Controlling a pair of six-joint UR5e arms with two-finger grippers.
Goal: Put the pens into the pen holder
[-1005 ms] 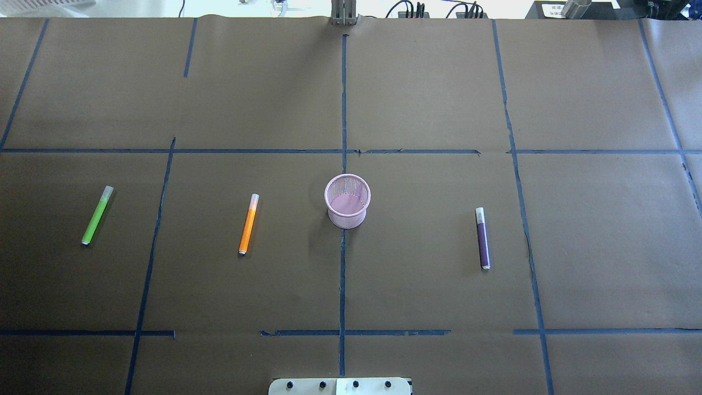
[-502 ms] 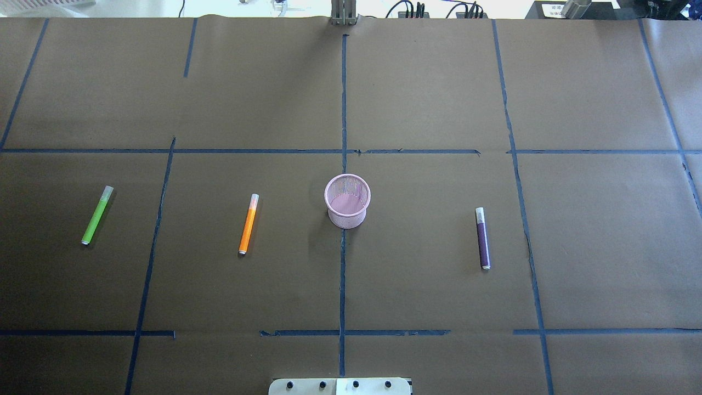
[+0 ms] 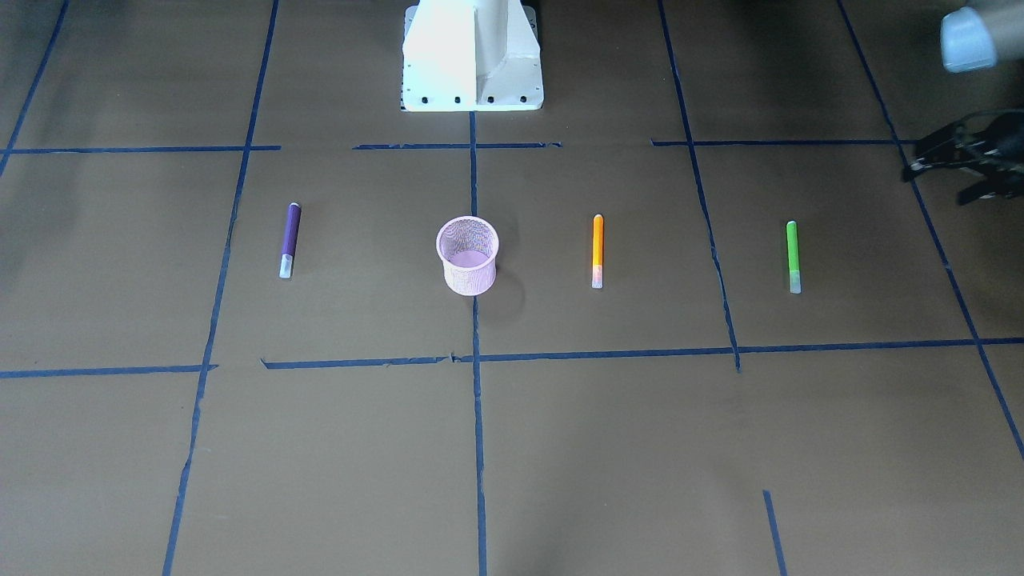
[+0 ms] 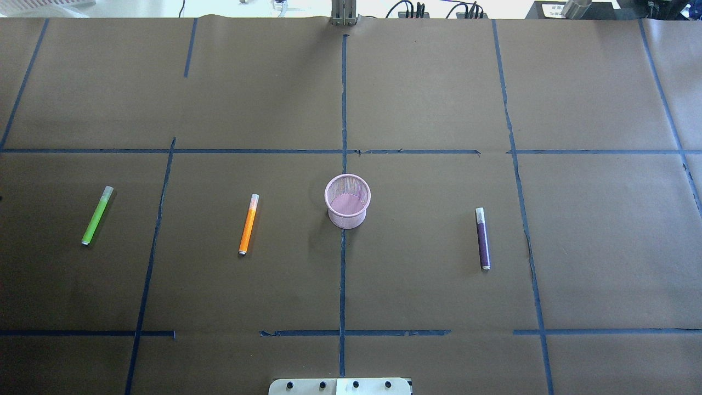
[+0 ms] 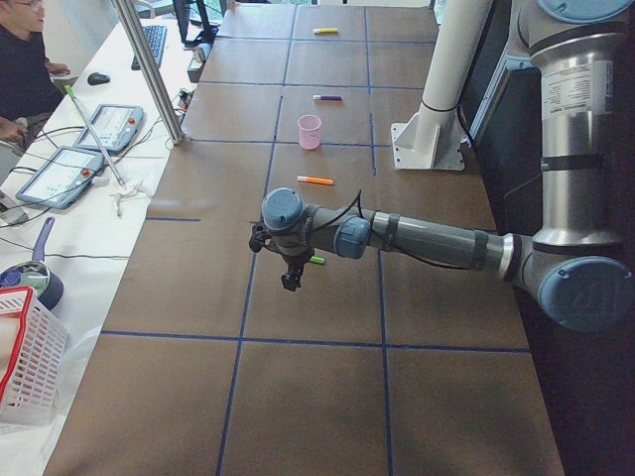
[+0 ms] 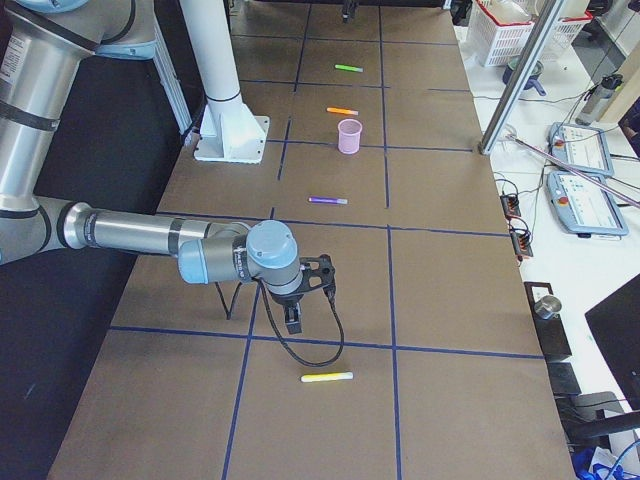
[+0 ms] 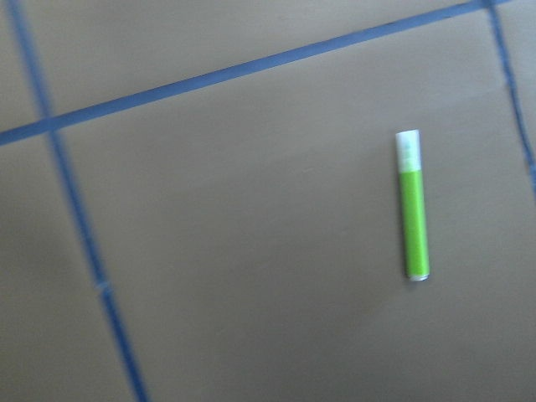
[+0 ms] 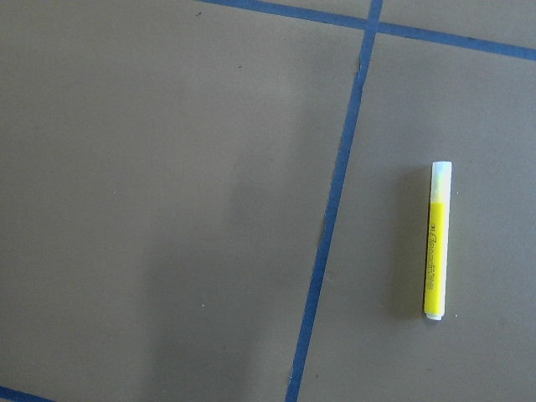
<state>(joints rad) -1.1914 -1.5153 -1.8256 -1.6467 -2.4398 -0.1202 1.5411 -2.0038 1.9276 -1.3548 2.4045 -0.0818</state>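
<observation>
The pink mesh pen holder (image 4: 347, 200) stands upright at the table's middle and looks empty. The orange pen (image 4: 248, 224) and the green pen (image 4: 97, 215) lie to its left, the purple pen (image 4: 482, 238) to its right. The yellow pen (image 6: 327, 377) lies far off on the right end, also in the right wrist view (image 8: 435, 241). My left gripper (image 5: 290, 281) hovers above the table just beyond the green pen (image 7: 413, 205). My right gripper (image 6: 293, 318) hovers a little short of the yellow pen. Both are open.
The robot's white pedestal (image 3: 472, 56) stands at the table's near edge. Blue tape lines cross the brown paper. A metal post (image 5: 149, 69), control tablets (image 5: 60, 174) and a white basket (image 5: 25, 367) are off the far side, near an operator.
</observation>
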